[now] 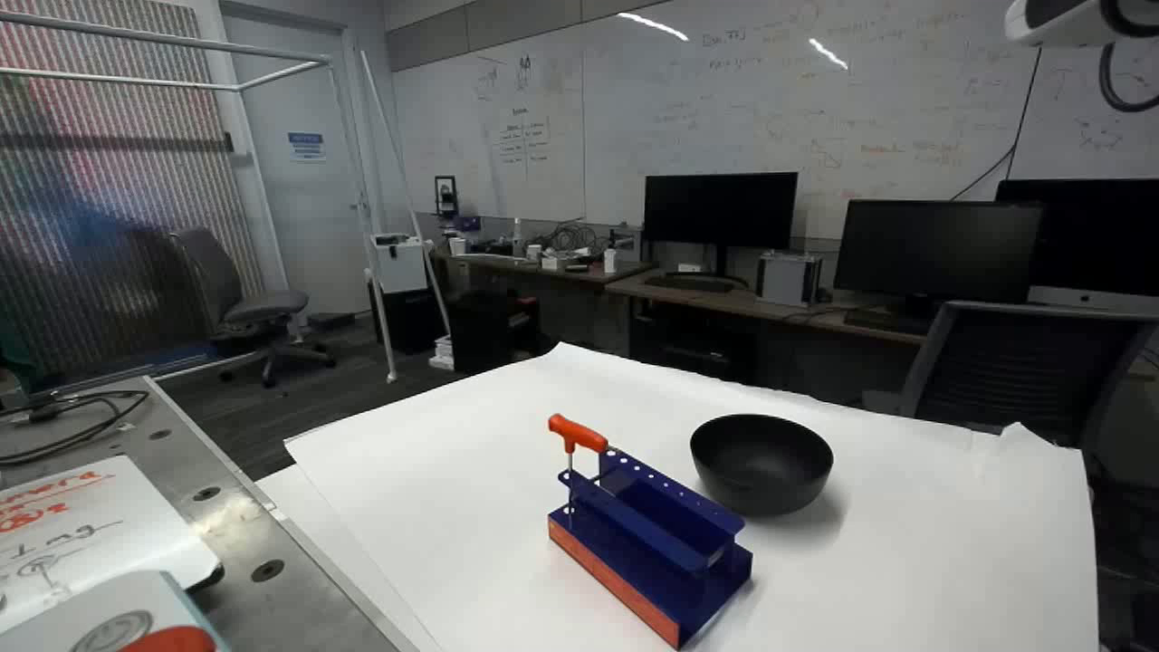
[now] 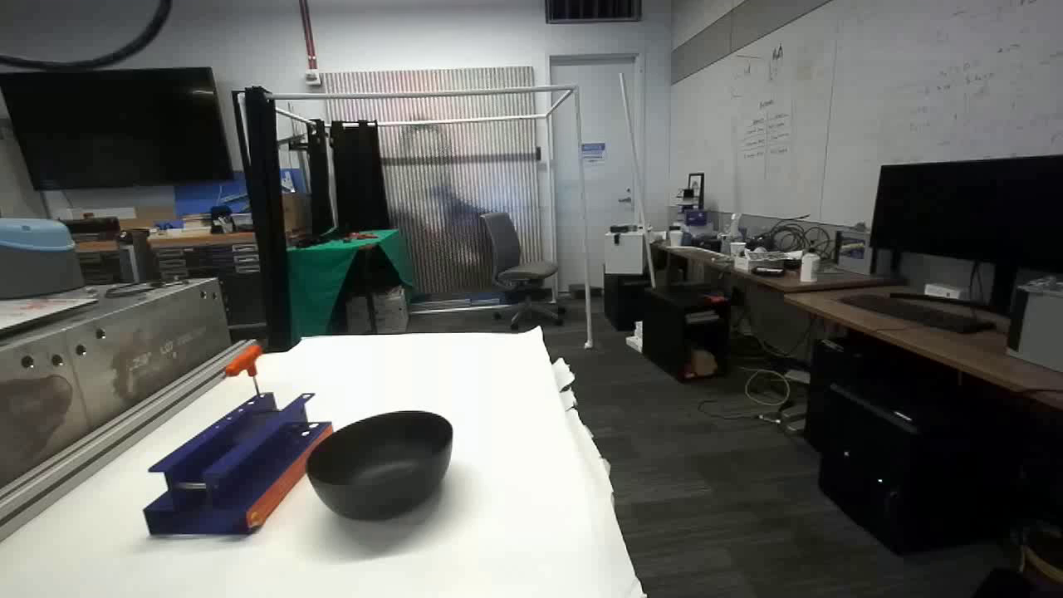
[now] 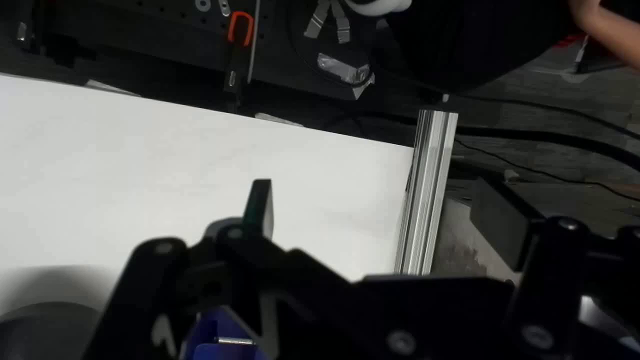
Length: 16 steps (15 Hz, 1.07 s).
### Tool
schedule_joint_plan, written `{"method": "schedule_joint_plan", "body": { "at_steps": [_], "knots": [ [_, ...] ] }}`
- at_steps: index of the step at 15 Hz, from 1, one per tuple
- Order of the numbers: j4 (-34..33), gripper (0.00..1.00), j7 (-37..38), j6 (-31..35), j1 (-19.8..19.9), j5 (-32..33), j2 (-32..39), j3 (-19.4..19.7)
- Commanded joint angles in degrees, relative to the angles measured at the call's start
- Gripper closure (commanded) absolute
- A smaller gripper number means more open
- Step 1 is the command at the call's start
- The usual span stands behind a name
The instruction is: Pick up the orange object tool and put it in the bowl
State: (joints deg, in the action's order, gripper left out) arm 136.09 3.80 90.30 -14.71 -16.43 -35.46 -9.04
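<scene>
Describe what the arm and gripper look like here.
In an exterior view, the arm shows a rounded white shell, with a dark, curved cable beside it. In the wrist view, the gripper is black and angular, with round greyish bolts and flat, blocky jaws. No markings are legible.

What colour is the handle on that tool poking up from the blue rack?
The tool's handle is orange, seen best in an exterior view.
</scene>
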Motion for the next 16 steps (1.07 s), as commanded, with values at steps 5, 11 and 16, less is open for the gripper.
{"method": "schedule_joint_plan", "body": {
  "at_steps": [5, 11, 16],
  "knots": [
    [-0.9, 0.00, -0.5, -0.2, 1.2, -0.4, -0.4, -0.9],
    [-6.4, 0.00, -0.2, 2.9, 2.8, 0.0, 7.0, -0.9],
    [-19.3, 0.00, 3.4, 10.5, 5.5, 3.7, 22.9, -1.9]
  ]
}}
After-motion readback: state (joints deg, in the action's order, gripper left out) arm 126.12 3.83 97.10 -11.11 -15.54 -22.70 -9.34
